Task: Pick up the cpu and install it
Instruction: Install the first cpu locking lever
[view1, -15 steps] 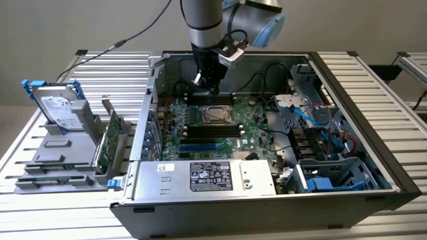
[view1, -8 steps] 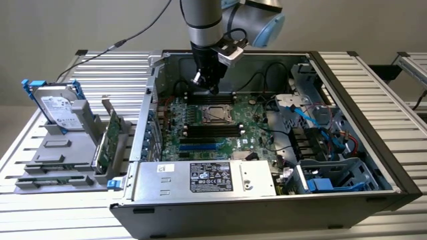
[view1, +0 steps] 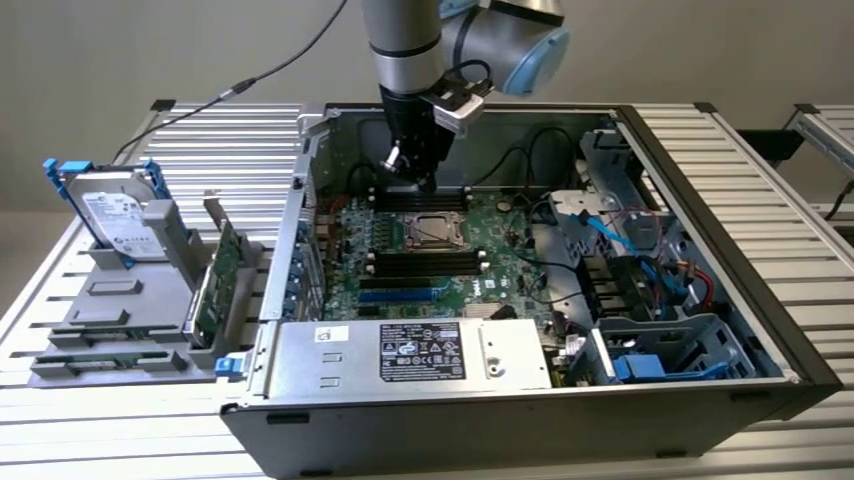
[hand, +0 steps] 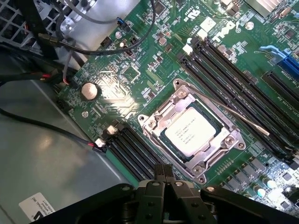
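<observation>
The gripper (view1: 424,183) hangs inside the open computer case (view1: 747,330), just above the motherboard (view1: 501,250) near the memory slots (hand: 133,151) on the far side of the socket; its fingers (hand: 164,171) are pressed together and carry nothing. The cpu (hand: 190,131) lies flat inside the metal socket frame (hand: 154,125), its dull silver top with faint printing facing up, so the placing part of the job looks done. The thin retention lever (hand: 224,108) stands out across the neighbouring slots rather than tucked along the frame, which suggests the socket is not yet latched, though that is a judgement. In the exterior view the socket (view1: 437,230) sits just below the gripper, with the power supply (view1: 420,355) nearer the camera. On the exterior view's left, outside the case, a grey rack (view1: 120,300) holds the hard drive (view1: 118,220) and a green card (view1: 214,290). Whether the chip is fully seated on its contacts is hidden beneath it, and the fingertips are visible at the bottom of the wrist view.
</observation>
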Motion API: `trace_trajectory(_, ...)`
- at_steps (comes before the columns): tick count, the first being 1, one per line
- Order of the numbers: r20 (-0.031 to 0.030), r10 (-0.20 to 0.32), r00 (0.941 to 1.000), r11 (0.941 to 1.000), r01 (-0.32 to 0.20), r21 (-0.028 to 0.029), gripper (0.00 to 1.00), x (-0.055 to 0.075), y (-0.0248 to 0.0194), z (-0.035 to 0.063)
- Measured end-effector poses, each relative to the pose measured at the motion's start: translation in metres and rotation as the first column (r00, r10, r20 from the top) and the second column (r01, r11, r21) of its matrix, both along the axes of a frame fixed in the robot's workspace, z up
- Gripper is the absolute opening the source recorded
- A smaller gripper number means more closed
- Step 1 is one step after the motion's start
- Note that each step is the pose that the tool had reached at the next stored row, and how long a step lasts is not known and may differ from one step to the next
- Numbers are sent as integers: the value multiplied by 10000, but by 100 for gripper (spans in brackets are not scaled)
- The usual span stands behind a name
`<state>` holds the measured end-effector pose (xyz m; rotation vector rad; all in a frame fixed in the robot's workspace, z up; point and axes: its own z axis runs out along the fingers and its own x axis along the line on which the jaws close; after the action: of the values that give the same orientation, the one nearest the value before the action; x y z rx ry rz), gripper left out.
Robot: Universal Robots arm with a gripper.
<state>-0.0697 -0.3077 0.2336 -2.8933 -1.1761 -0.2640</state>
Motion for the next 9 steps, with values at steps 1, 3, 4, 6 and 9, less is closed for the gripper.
trace_trajectory(1, 2, 0, 10000, 10000, 0, -25, 11, -1, 1, -16)
trace_trajectory(3, 1, 1, 10000, 10000, -1, -83, 11, -5, 1, -47)
trace_trajectory(4, 1, 1, 10000, 9999, -1, -106, 11, -9, 1, -61)
trace_trajectory(6, 3, 1, 10000, 9999, -1, -127, 11, -24, 0, -70)
trace_trajectory(9, 4, -2, 10000, 9999, 2, -134, 11, -40, -8, -82)
